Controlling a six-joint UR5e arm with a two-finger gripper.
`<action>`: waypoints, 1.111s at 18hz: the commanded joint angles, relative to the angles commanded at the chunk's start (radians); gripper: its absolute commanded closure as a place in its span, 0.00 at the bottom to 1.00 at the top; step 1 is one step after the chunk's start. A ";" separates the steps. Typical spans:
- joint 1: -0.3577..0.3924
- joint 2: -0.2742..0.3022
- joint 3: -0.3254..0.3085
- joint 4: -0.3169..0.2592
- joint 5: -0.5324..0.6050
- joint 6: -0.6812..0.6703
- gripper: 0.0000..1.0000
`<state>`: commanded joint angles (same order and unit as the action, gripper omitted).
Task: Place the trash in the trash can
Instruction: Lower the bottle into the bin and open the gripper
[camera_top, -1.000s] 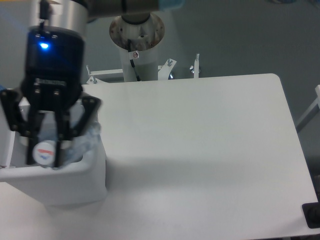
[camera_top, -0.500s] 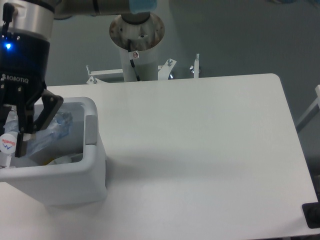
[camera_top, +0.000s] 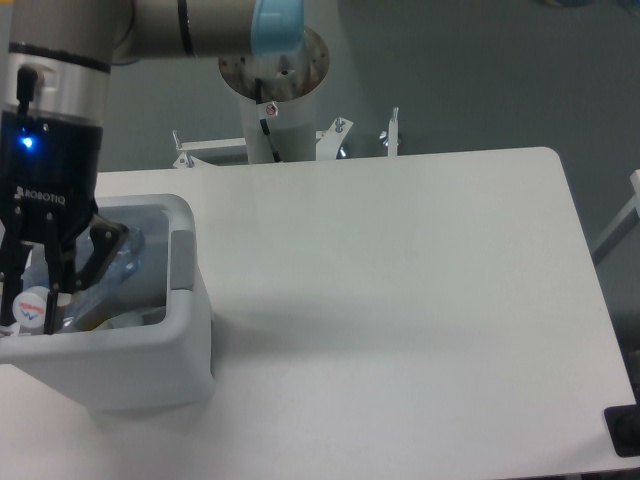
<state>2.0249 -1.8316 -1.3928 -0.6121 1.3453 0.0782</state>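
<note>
Item 1, gripper (camera_top: 45, 290): black two-finger unit on a silver wrist with a blue light showing, hanging over the open mouth of the trash can at the left edge of the view. Its jaws are partly open around the water bottle near the cap end. Compared with half a second ago, the gripper is sitting lower, with the fingers reaching further down inside the bin opening; a second ago it was standing further right and higher, over the bin's right wall.

Item 2, water bottle (camera_top: 105, 268): clear, crinkled, bluish, lying tilted inside the bin opening, its pale cap (camera_top: 31, 307) pointing toward the lower left. The cap is now showing smaller and deeper within the bin than in the earlier frames, where it was riding at rim level.

Item 3, trash can (camera_top: 150, 350): white boxy bin with a thick rounded rim, standing on the left part of the counter. Its position is matching both earlier frames.

Item 4, wrapper: something pale is lying at the bin's bottom beside the bottle, too indistinct to identify.

Item 5, counter (camera_top: 400, 300): white, rounded corners, unchanged.

Item 6, arm base (camera_top: 275, 75): white column behind the counter's far edge, with small metal brackets (camera_top: 365, 135) beside it.
</note>
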 joint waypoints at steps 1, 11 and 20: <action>-0.003 -0.002 -0.008 0.000 0.000 0.005 0.65; -0.038 -0.023 -0.028 0.002 0.000 0.028 0.63; -0.054 -0.011 -0.068 0.002 0.003 0.028 0.21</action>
<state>1.9712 -1.8423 -1.4604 -0.6105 1.3484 0.1058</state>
